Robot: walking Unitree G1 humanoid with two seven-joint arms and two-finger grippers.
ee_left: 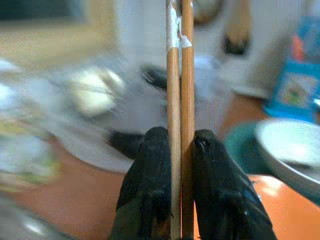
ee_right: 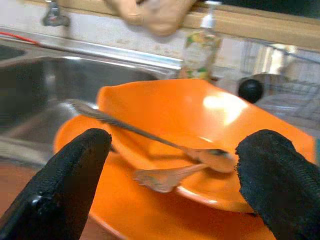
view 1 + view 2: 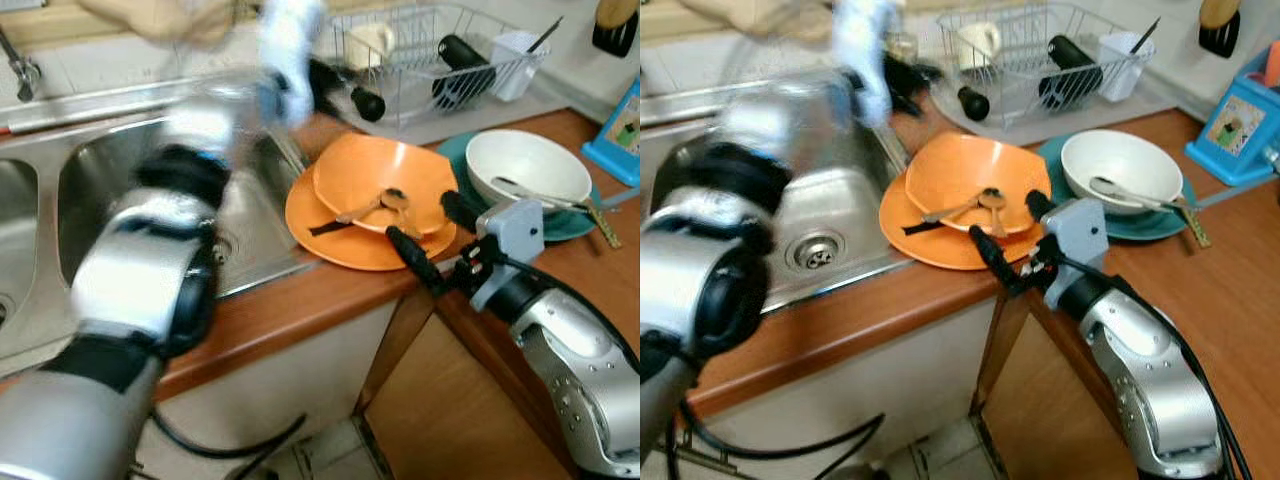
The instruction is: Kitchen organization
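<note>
A pair of chopsticks [image 1: 180, 100] stands pinched side by side between the left gripper [image 1: 181, 165]'s closed fingers, raised near the dish rack [image 3: 430, 60], likely so they can be dropped in there. On the counter, a spoon [image 2: 150, 137] and fork [image 2: 160, 179] lie in the stacked orange plates [image 3: 375, 190] just ahead of the right gripper [image 3: 432, 235], whose fingers are spread wide at the plates' near rim, probably lining up on the cutlery.
</note>
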